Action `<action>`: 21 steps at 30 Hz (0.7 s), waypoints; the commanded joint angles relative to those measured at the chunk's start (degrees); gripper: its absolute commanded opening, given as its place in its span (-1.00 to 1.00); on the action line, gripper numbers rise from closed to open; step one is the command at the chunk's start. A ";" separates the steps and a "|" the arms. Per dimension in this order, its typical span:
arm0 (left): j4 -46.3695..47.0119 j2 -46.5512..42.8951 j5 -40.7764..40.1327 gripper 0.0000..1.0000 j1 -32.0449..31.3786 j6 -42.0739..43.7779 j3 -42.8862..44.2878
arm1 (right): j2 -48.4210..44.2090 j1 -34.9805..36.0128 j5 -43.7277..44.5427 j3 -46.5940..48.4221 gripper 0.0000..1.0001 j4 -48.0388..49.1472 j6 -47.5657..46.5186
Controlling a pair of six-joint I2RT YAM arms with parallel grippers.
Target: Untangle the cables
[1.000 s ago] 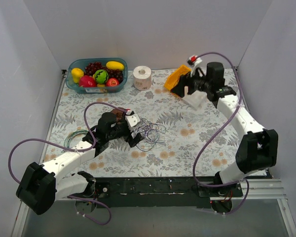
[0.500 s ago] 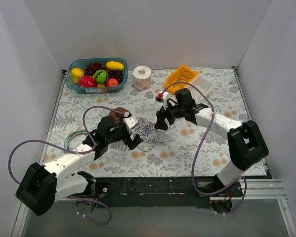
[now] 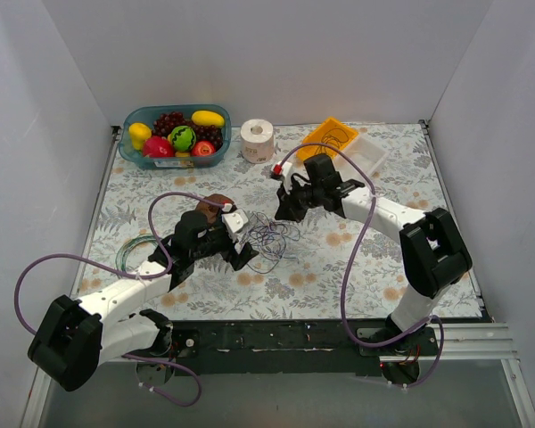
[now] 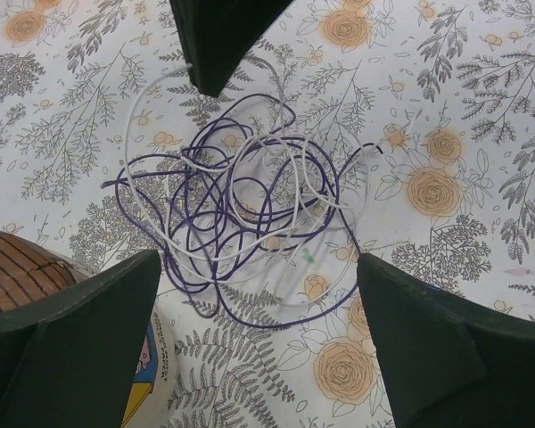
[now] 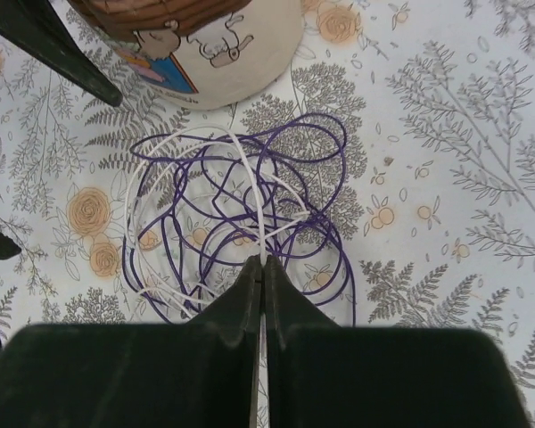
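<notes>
The cables (image 3: 272, 239) are thin purple and white wires in loose overlapping loops on the flowered cloth in the middle of the table. My right gripper (image 3: 285, 210) has come down on the far side of the tangle. In the right wrist view it (image 5: 261, 264) is shut on a white wire of the cables (image 5: 241, 209). My left gripper (image 3: 246, 239) stands open at the tangle's left side. In the left wrist view its fingers (image 4: 80, 339) straddle the near edge of the cables (image 4: 250, 205) without touching them.
A round brown-topped tub with a cartoon print (image 3: 216, 203) stands right behind the left gripper. A greenish coil (image 3: 135, 250) lies at the left. At the back are a fruit basket (image 3: 176, 134), a toilet roll (image 3: 257, 140), an orange bin (image 3: 328, 138) and a white tray (image 3: 367, 152).
The right arm swung from the orange bin at the back down to the tangle, and its gripper closed on a white wire. The left gripper has barely moved and stays open.
</notes>
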 commanded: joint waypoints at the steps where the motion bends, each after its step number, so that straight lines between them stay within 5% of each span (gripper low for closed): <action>1: 0.92 -1.88 2.01 0.82 0.28 1.99 -1.06 | -4.71 0.47 -1.02 6.15 -0.97 -3.34 -1.17; 11: 4.43 -0.74 5.26 0.84 0.36 9.73 -0.18 | -15.26 3.81 -0.76 20.39 -0.97 -14.51 -3.99; 21: 5.05 -0.48 6.23 0.84 0.36 10.61 0.26 | -23.35 3.90 -5.58 30.16 -0.97 -2.67 3.03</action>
